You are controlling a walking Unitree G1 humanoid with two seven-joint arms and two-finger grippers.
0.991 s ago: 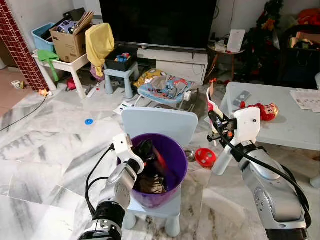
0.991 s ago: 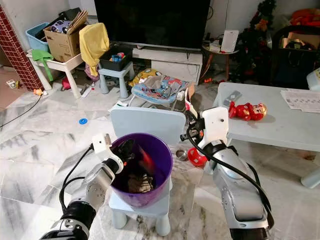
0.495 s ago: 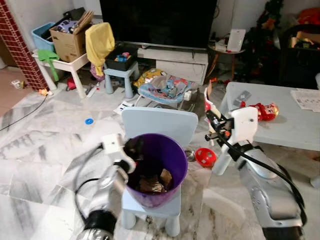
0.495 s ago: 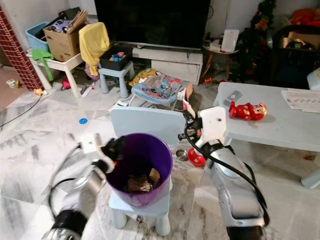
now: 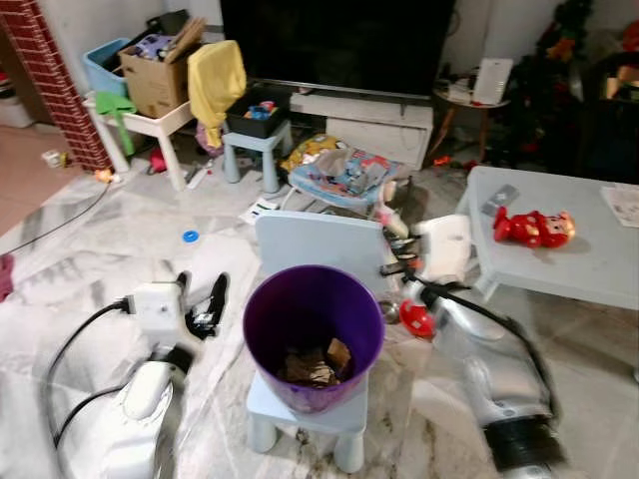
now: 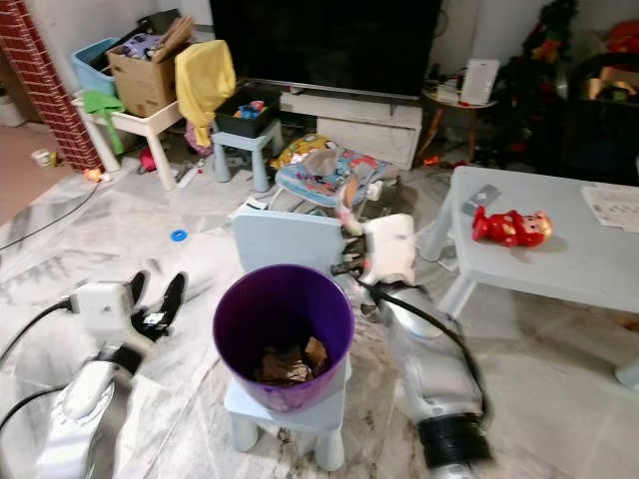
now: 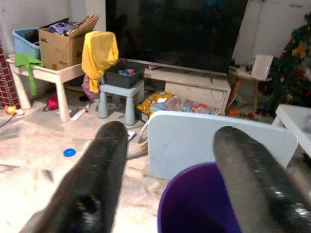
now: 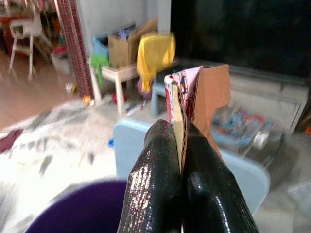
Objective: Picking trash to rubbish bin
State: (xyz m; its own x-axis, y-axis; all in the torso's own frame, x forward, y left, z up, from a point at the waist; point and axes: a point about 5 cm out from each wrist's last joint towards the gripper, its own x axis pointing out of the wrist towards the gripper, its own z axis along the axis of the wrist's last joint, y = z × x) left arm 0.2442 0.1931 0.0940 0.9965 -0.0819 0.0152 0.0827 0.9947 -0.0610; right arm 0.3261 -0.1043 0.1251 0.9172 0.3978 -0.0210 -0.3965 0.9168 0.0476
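Observation:
A purple bin (image 5: 306, 397) stands on a small pale blue chair (image 5: 300, 242), with crumpled brown trash (image 5: 315, 364) at its bottom. My left gripper (image 5: 201, 296) hangs open and empty just left of the bin, at rim height; in the left wrist view its fingers (image 7: 108, 155) are spread wide with nothing between them. My right gripper (image 5: 391, 228) is by the right end of the chair back, to the right of the bin. It is shut on a flat piece of printed card packaging (image 8: 197, 90), which sticks up from the fingertips (image 8: 158, 145).
A pale blue table (image 5: 589, 264) with a red toy (image 5: 534, 228) stands to the right. A red bowl (image 5: 419, 319) lies on the floor beside the chair. Behind are a baby bouncer (image 5: 344, 175), a blue stool (image 5: 255, 150), a TV and a cardboard box (image 5: 160, 80).
My left gripper has come out of the bin to its left side, open and empty. My right gripper with the card has moved left, towards the bin. The camera has shifted.

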